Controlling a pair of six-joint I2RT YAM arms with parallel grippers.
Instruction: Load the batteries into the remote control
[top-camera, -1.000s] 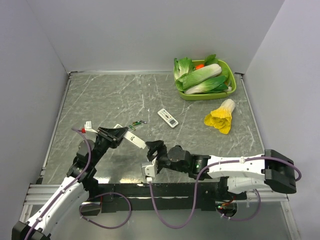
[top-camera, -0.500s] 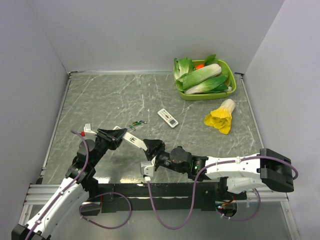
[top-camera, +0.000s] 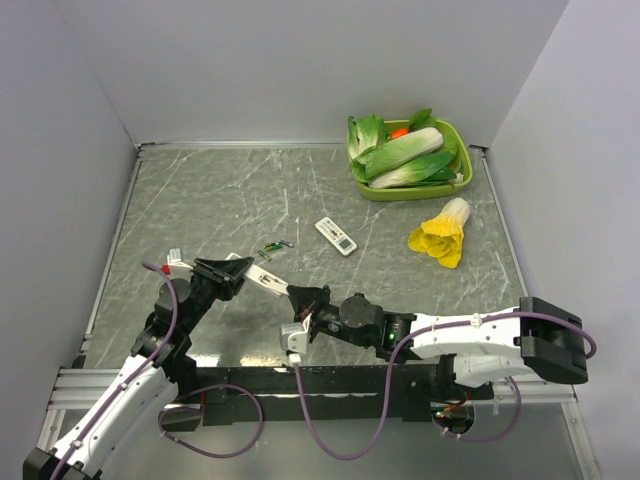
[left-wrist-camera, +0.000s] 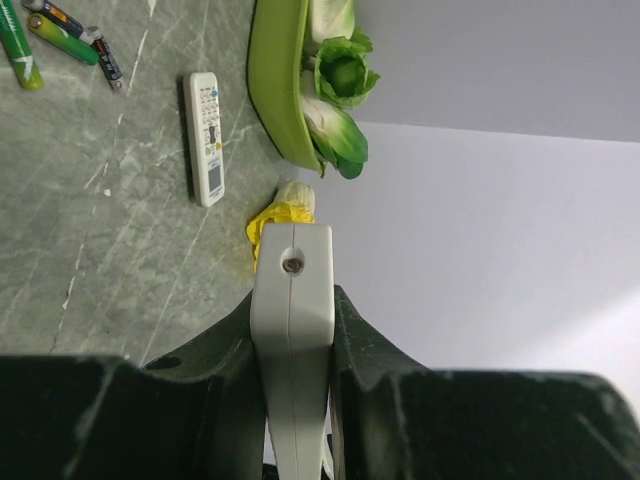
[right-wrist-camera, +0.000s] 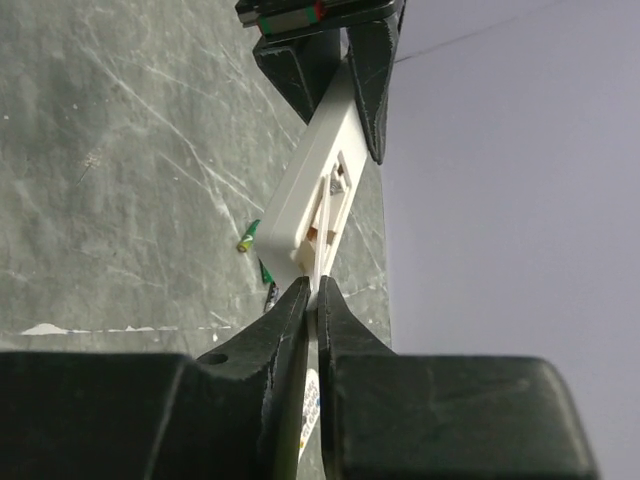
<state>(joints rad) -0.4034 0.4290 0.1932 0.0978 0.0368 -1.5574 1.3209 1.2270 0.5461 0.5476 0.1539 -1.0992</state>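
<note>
My left gripper (top-camera: 232, 272) is shut on the slim white remote control (top-camera: 268, 281) and holds it above the table, edge-on in the left wrist view (left-wrist-camera: 291, 330). The remote's open battery compartment (right-wrist-camera: 330, 195) faces the right wrist camera. My right gripper (top-camera: 300, 297) is shut on a thin white cover flap (right-wrist-camera: 322, 262) at the remote's near end. The green batteries (top-camera: 275, 246) lie on the table just beyond the remote; two of them (left-wrist-camera: 20, 45) show at the top left of the left wrist view, and two show in the right wrist view.
A second, wider white remote (top-camera: 336, 235) with coloured buttons lies mid-table. A green bowl (top-camera: 405, 193) of leafy vegetables stands at the back right, with a yellow-leaved cabbage (top-camera: 440, 236) in front of it. Grey walls enclose the table.
My right gripper has gone from open to shut, closing on the cover flap at the remote's end after shifting slightly left. The left gripper keeps its hold on the remote.
</note>
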